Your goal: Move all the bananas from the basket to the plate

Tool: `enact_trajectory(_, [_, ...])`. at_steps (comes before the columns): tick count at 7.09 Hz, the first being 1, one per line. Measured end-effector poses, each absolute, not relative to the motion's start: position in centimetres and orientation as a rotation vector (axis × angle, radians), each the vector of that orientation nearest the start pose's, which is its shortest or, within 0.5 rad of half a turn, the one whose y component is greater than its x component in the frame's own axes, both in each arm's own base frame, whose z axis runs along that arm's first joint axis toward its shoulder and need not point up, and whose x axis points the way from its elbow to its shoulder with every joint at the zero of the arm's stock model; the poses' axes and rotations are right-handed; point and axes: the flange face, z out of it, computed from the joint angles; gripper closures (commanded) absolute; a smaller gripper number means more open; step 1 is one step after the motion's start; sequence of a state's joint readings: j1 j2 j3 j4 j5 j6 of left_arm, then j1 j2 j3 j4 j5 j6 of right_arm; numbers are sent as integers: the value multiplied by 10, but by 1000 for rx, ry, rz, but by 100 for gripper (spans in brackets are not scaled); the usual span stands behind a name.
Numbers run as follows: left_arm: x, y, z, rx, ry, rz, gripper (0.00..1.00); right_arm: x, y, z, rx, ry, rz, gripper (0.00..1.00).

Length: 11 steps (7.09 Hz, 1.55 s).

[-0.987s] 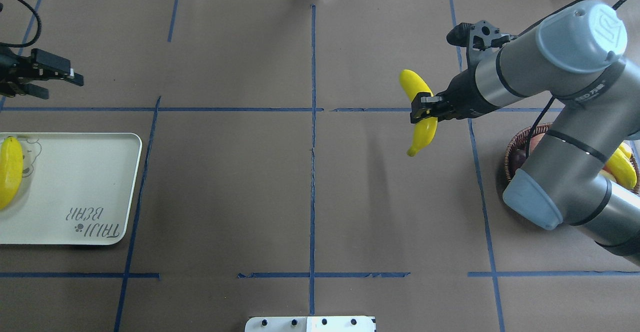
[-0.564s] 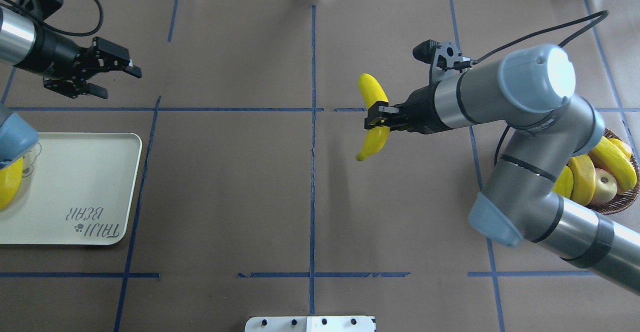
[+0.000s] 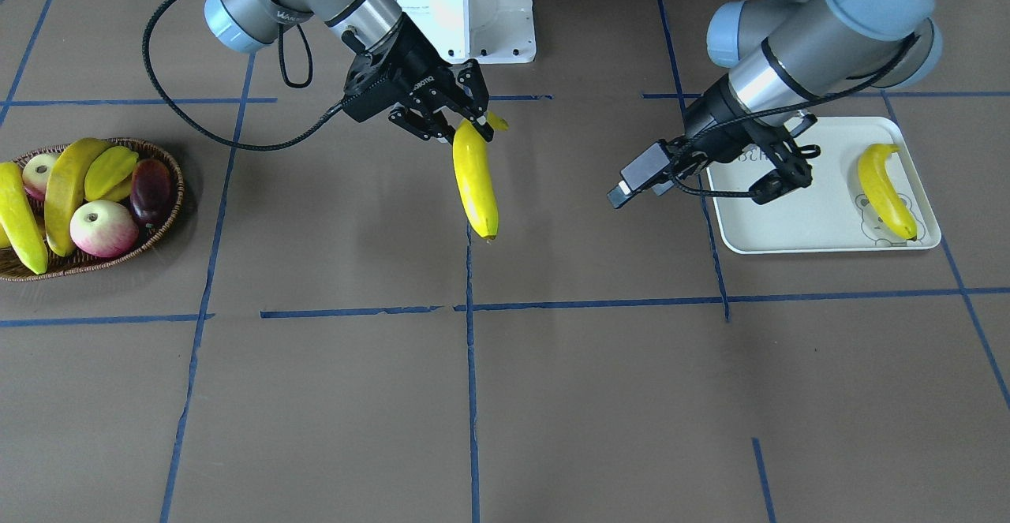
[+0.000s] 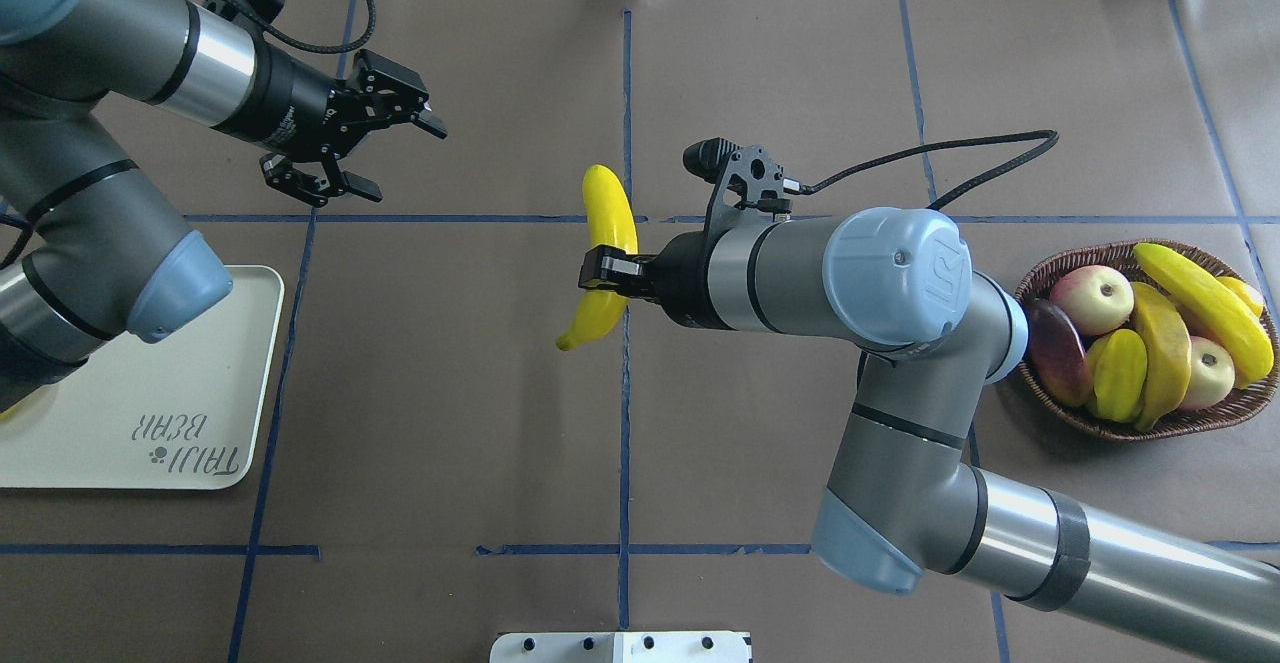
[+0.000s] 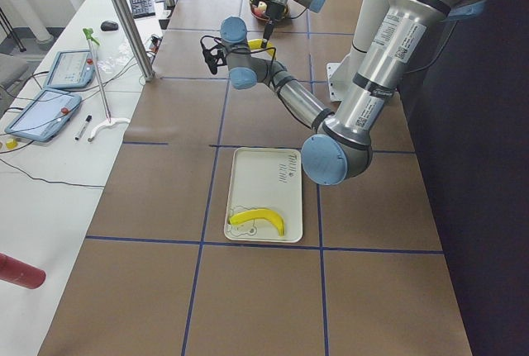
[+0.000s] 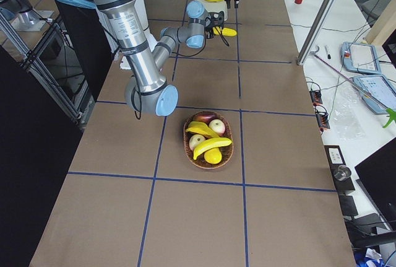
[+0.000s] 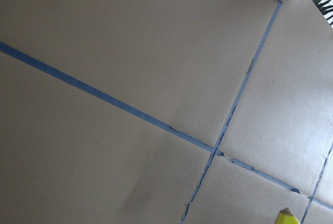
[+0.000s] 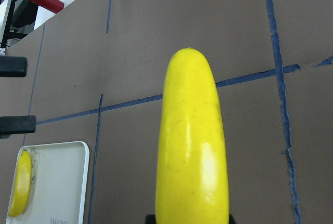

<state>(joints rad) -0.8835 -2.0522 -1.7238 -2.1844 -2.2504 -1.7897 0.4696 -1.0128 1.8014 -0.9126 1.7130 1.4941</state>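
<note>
Wicker basket (image 4: 1150, 432) holds two bananas (image 4: 1205, 298) among apples (image 4: 1095, 298). The white plate (image 4: 150, 373) carries one banana (image 3: 885, 190), clear from the front and the left. The right fingers (image 4: 605, 268) clamp a fourth banana (image 4: 608, 218); the left fingers (image 4: 428, 123) gape empty.

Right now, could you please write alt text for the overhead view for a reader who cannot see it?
The right gripper, shut on a banana, holds it above the middle of the table, with the open left gripper to its left, nearer the white plate. A wicker basket of bananas and other fruit sits at the far right.
</note>
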Motion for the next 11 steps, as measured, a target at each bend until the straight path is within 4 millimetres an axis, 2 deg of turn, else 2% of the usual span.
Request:
enact_trajectory(3, [370, -510, 207, -188, 1355, -550, 0, -512, -372, 151, 277, -1471, 247, 84])
enact_trajectory(5, [398, -495, 197, -203, 1360, -515, 0, -520, -371, 143, 274, -1481, 244, 83])
enact_trajectory(8, [430, -476, 184, -186, 1366, -496, 0, -523, -371, 140, 273, -1483, 243, 82])
enact_trajectory(10, [437, -475, 183, -182, 1363, -499, 19, -523, -371, 138, 273, -1486, 242, 81])
enact_trajectory(11, [438, -476, 183, -182, 1361, -502, 20, -524, -370, 138, 272, -1487, 241, 81])
